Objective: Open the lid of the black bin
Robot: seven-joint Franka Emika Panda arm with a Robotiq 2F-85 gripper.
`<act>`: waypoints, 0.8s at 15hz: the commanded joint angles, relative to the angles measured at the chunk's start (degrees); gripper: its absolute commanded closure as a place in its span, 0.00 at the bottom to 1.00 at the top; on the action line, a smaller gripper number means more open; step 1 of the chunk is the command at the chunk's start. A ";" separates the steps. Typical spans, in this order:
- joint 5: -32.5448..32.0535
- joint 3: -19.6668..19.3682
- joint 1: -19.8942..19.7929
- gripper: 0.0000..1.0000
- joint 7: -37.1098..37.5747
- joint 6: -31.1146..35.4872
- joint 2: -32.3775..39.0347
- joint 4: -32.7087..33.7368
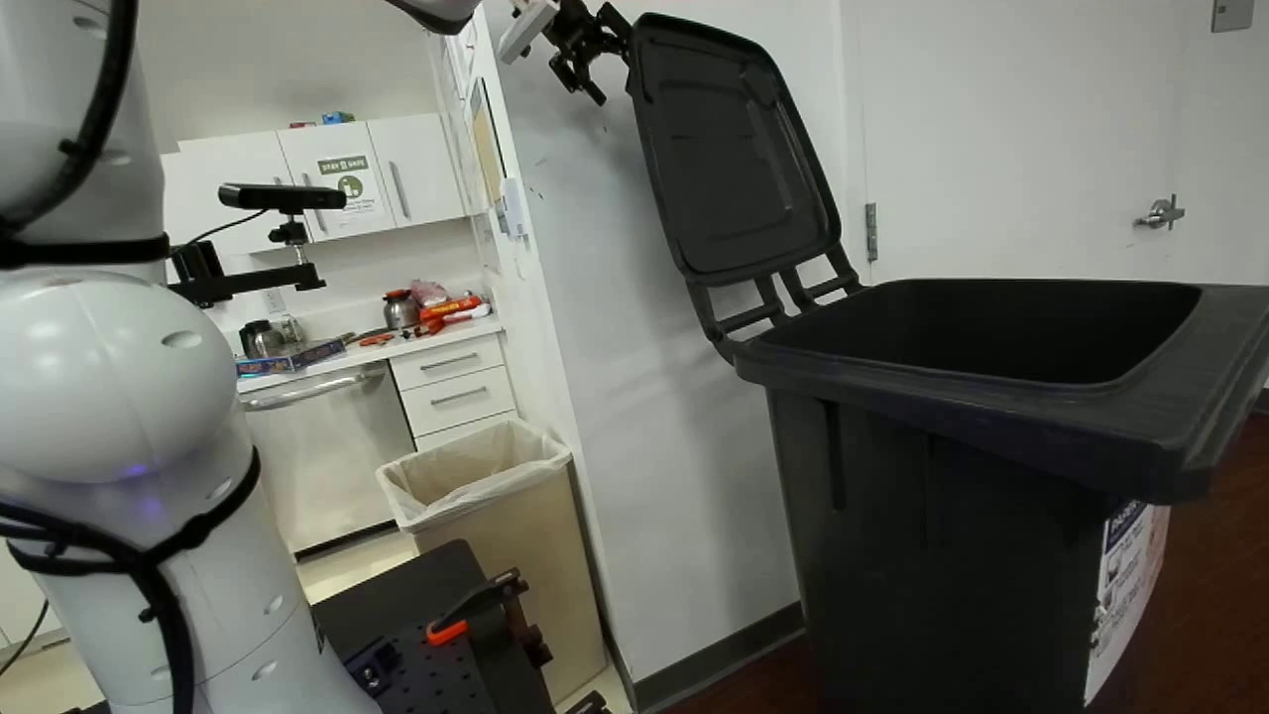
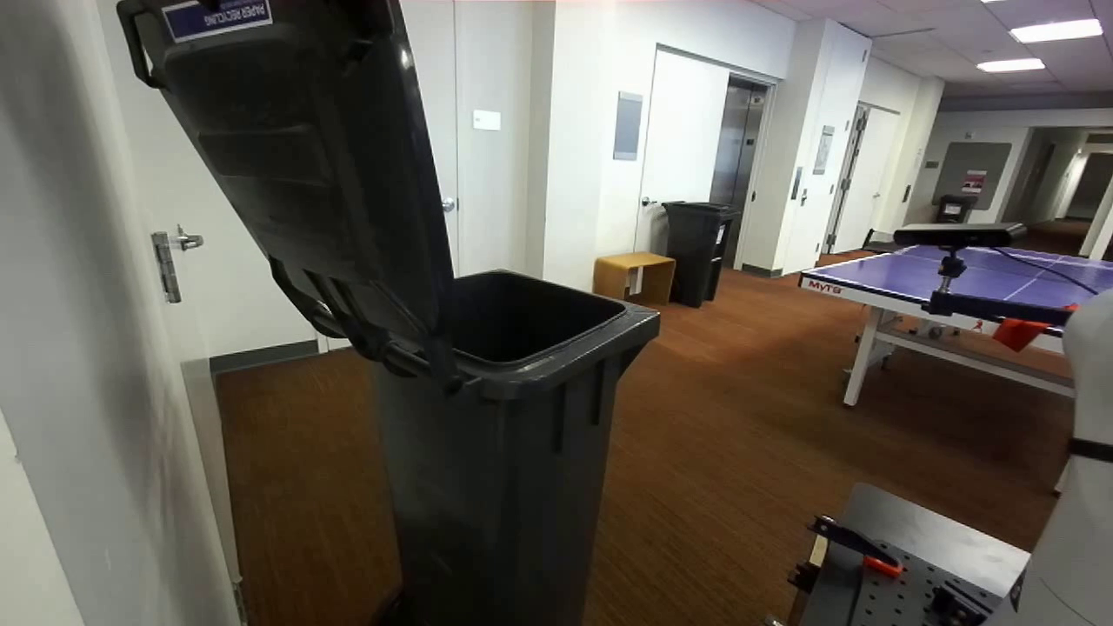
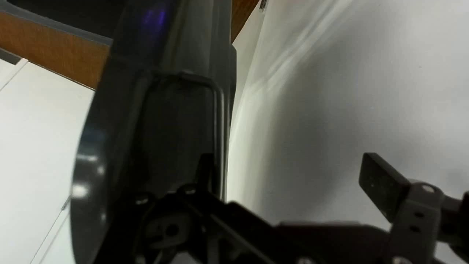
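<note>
One large black plastic wheelie bin (image 1: pixel 942 535), upright, lower right of an exterior view, mouth uncovered, white printed sticker (image 1: pixel 1125 595) on its right-hand face. One flat rectangular black plastic lid (image 1: pixel 729 149), upper centre, raised and tilted back on its hinge lugs (image 1: pixel 706 315); we read "PAPER RECYCLING", upside down, on its blue-white strip label (image 2: pixel 217 19), upper left of an exterior view. One pair of black fingers (image 3: pixel 383 187), spread wide, holding nothing: in the wrist view one overlaps the lid's edge at lower centre, touching or apart we cannot tell; its mate stands clear at lower right. One beige bin (image 1: pixel 545 535) with white liner (image 1: pixel 501 486), lower centre-left.
</note>
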 commanded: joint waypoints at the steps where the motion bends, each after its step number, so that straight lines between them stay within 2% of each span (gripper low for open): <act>1: -2.33 -0.18 1.17 0.00 4.93 0.23 2.52 0.14; 2: -6.85 -0.77 1.54 0.00 8.53 2.74 2.23 -0.87; 4: -3.75 0.01 0.83 0.00 9.98 3.01 2.20 -1.36; 8: -17.08 -1.28 2.24 0.00 18.98 2.59 1.15 -3.09; 12: -32.14 -1.13 4.10 0.00 21.06 -3.78 2.17 -3.53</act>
